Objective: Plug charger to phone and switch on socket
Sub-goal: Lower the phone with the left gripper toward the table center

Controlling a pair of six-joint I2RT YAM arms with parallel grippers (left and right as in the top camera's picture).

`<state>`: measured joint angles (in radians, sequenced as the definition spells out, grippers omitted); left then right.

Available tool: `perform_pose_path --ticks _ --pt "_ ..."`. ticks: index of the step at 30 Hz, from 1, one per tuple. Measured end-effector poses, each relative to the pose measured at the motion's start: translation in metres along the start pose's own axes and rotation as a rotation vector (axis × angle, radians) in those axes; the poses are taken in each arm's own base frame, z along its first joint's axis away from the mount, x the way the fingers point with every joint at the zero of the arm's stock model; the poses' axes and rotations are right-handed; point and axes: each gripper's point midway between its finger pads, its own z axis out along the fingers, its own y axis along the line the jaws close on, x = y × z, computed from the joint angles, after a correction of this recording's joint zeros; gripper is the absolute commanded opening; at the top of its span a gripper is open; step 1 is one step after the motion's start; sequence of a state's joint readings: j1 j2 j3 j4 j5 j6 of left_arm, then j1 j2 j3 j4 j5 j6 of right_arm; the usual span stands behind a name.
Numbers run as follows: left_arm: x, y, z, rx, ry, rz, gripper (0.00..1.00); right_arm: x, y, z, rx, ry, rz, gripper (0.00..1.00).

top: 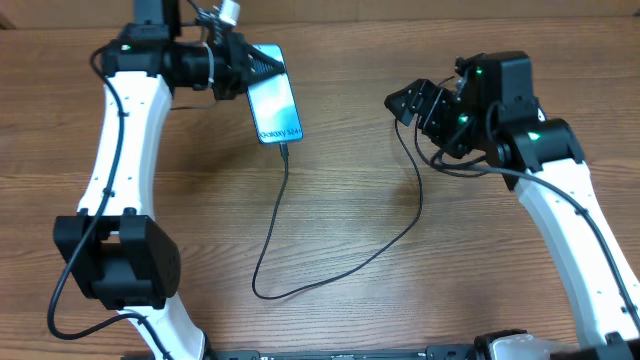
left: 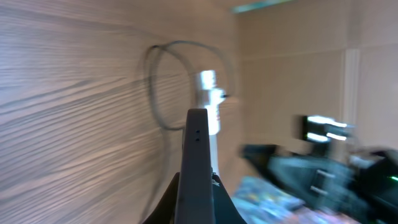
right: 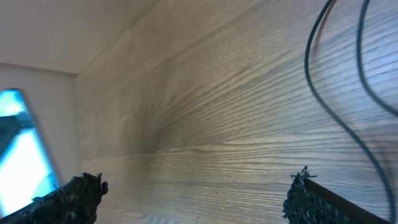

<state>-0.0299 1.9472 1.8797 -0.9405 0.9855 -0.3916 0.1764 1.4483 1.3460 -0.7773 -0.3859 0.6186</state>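
Observation:
The phone (top: 276,106) with its cyan screen is at the back left, held by its upper end in my shut left gripper (top: 260,66). In the left wrist view the phone (left: 198,155) shows edge-on as a dark slab between the jaws of the left gripper (left: 198,208). The charger (top: 290,215), a thin black cable, meets the phone's lower end, loops toward the front and runs back up to the right. My right gripper (top: 402,101) hovers open near that far stretch of cable, with nothing between its fingertips (right: 73,198). The charger (right: 329,106) passes at the upper right of that view. The socket is out of view.
A blurred white piece (left: 209,102) and a cable loop (left: 163,87) lie beyond the phone's end in the left wrist view. The right arm (top: 560,190) stretches along the table's right side, the left arm (top: 125,150) along the left.

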Motion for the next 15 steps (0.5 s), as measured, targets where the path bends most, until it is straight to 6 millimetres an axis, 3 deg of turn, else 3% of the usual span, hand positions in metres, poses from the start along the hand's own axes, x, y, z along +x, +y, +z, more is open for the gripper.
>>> perform_pose_path --ticks 7,15 --pt "0.016 0.031 0.039 -0.131 0.075 0.005 0.04 0.0 0.003 -0.015 0.008 -0.034 -0.025 0.97" --pt "0.04 0.105 0.104 -0.211 0.23 -0.117 0.04 0.006 -0.004 -0.015 0.037 -0.01 -0.043 0.97"
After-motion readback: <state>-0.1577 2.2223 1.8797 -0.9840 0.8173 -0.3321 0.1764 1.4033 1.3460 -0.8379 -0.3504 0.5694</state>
